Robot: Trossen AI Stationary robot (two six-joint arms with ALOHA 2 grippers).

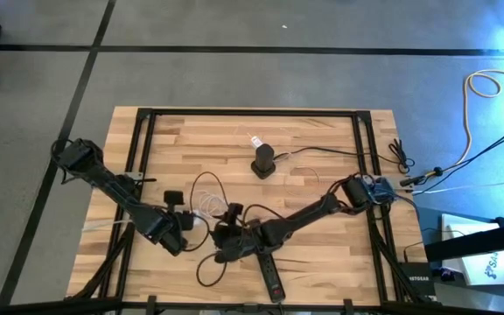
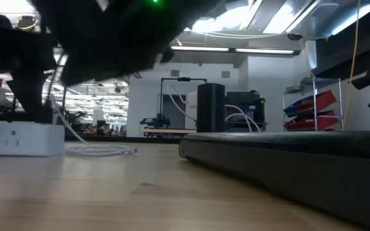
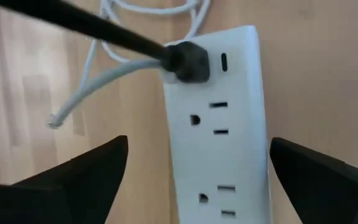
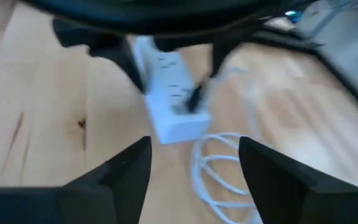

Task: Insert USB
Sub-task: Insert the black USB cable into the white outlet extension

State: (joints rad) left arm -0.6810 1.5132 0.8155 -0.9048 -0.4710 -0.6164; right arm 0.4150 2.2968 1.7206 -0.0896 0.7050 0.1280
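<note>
A white power strip [image 3: 216,143] lies flat on the wooden table, with a black plug [image 3: 188,61] in its end socket and a small USB port [image 3: 223,62] beside the plug. My left gripper [image 3: 199,142] is open above the strip, one finger on each side; I cannot tell whether they touch it. A white cable [image 4: 216,168] lies coiled next to the strip, its free end [image 3: 53,122] on the wood. My right gripper [image 4: 194,142] is open and empty, just right of the left gripper [image 1: 185,232], facing the strip [image 4: 169,99] and the coil.
A black power strip [image 1: 274,278] lies near the table's front edge, large in the low view [image 2: 288,160]. A black cylinder [image 1: 263,162] with a white cord stands mid-table toward the far side. Thin black cords [image 1: 208,262] loop around both grippers. Bare wood lies on the table's left.
</note>
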